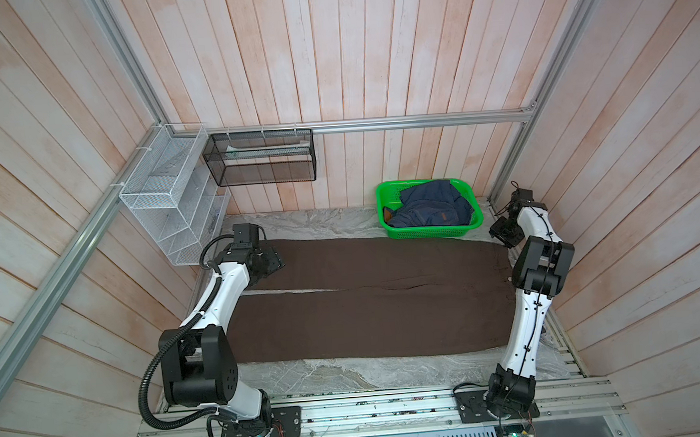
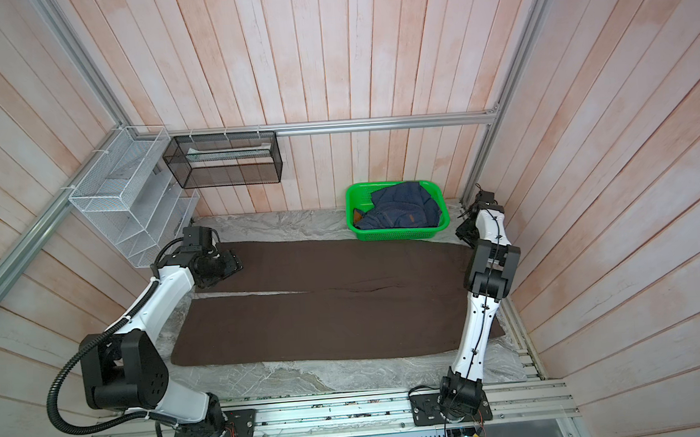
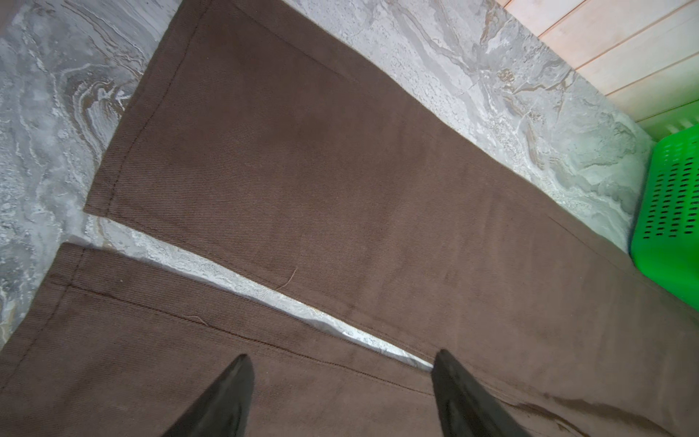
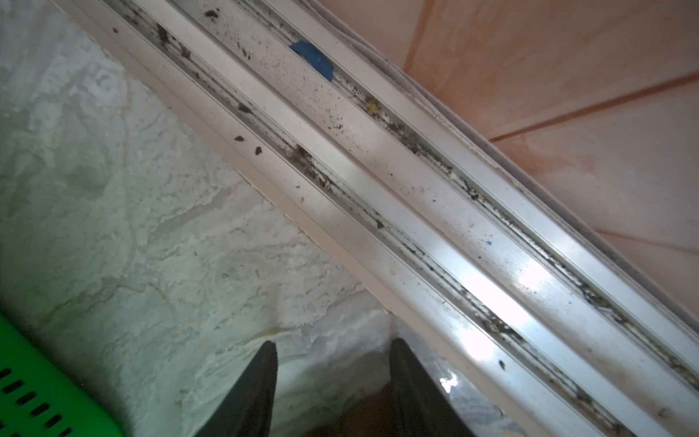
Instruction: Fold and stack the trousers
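Your left wrist view shows what the top views cannot. The left gripper (image 3: 342, 355) has its fingers wide apart with nothing between them, well above the trousers (image 3: 302, 170), near the slim strip of marble table (image 3: 212, 265) that parts the two hemmed leg ends.

Your right wrist view shows the right gripper (image 4: 333, 341) with fingers also apart and bare marble between the tips. A brown patch sits deeper between them at the frame's edge, and you cannot tell if it touches. Beside it run an aluminium rail (image 4: 416, 189) and a scrap of blue tape (image 4: 314, 60).

In both top views the trousers (image 1: 366, 310) (image 2: 337, 312) lie flat, lengthwise across the table. The left arm bends in over the far leg's end. The right arm stretches to the far right corner and hides that end of the cloth.

The green basket (image 1: 421, 180) holding a navy denim garment (image 1: 431, 206) stands just beside the far edge, close to the right gripper (image 1: 503, 235).
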